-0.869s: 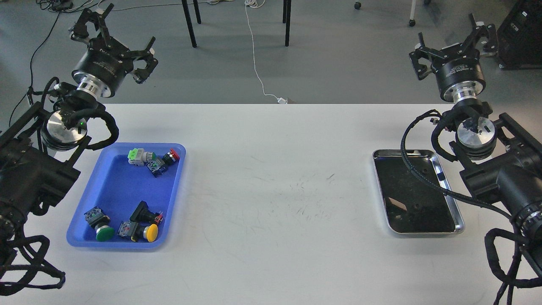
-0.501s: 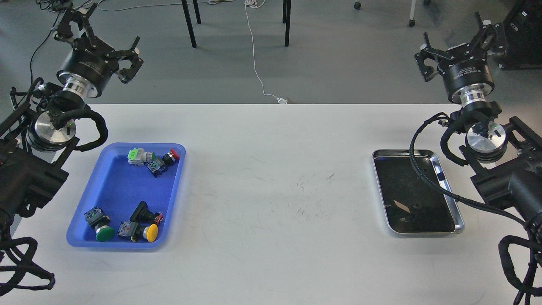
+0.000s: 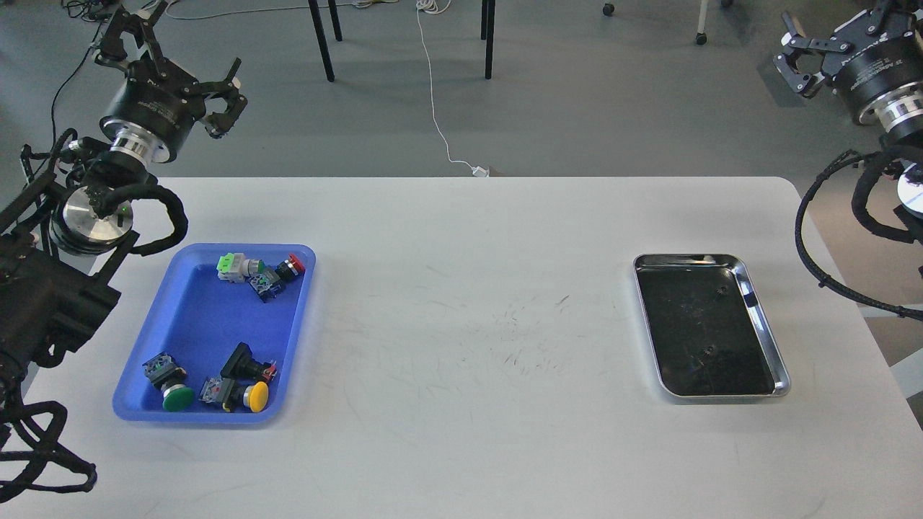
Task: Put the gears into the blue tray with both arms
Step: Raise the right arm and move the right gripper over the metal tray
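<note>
The blue tray (image 3: 196, 324) lies at the table's left and holds several coloured-cap push-button switches (image 3: 249, 395). No gear shows inside it. Tiny dark specks (image 3: 721, 291) on the steel tray's dark bottom look like the gears, but they are too small to be sure. My left gripper (image 3: 175, 52) hangs high beyond the table's far left edge, above and behind the blue tray, open and empty. At the top right corner my right gripper (image 3: 840, 27) is raised off the table's right side, open and empty, partly cut by the frame.
A shiny steel tray (image 3: 767, 328) lies at the table's right. More switches (image 3: 261, 272) sit in the blue tray's far corner. Chair legs (image 3: 322, 40) and a white cable (image 3: 440, 122) are on the floor beyond the table.
</note>
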Available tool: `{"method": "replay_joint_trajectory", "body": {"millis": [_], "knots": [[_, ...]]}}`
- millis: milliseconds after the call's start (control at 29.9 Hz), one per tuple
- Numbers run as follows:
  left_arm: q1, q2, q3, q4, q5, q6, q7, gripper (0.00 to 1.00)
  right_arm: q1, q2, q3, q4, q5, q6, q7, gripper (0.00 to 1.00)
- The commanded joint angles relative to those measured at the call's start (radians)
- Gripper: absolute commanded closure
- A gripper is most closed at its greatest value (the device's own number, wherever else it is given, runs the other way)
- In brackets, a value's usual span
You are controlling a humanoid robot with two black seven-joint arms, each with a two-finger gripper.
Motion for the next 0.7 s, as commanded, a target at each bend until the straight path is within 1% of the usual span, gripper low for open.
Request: {"method": "replay_joint_trajectory", "body": {"millis": [0, 134, 234, 334, 535, 669], "knots": [[0.002, 0.006, -0.011, 0.002, -0.001, -0.001, -0.003, 0.02, 0.153, -0.012, -0.222, -0.001, -0.018, -0.001, -0.005, 0.01], [0.012, 0.026, -0.011, 0.002, -0.003, -0.007, -0.003, 0.02, 0.294, -0.001, -0.417, 0.004, -0.038, 0.002, -0.005, 0.01], [0.013, 0.039, -0.011, 0.002, -0.003, -0.014, -0.003, 0.02, 0.412, 0.038, -0.588, 0.033, -0.188, 0.001, 0.011, 0.01], [0.016, 0.043, -0.009, 0.002, -0.001, -0.014, -0.001, 0.02, 0.494, 0.054, -0.765, 0.099, -0.367, -0.001, 0.026, 0.01], [0.016, 0.039, -0.003, 0.002, -0.001, -0.016, -0.001, 0.02, 0.644, 0.066, -1.0, 0.219, -0.576, -0.001, 0.031, 0.02], [0.016, 0.035, -0.006, 0.002, -0.003, -0.014, -0.001, 0.02, 0.773, 0.078, -1.197, 0.363, -0.777, -0.001, 0.037, 0.03]]}}
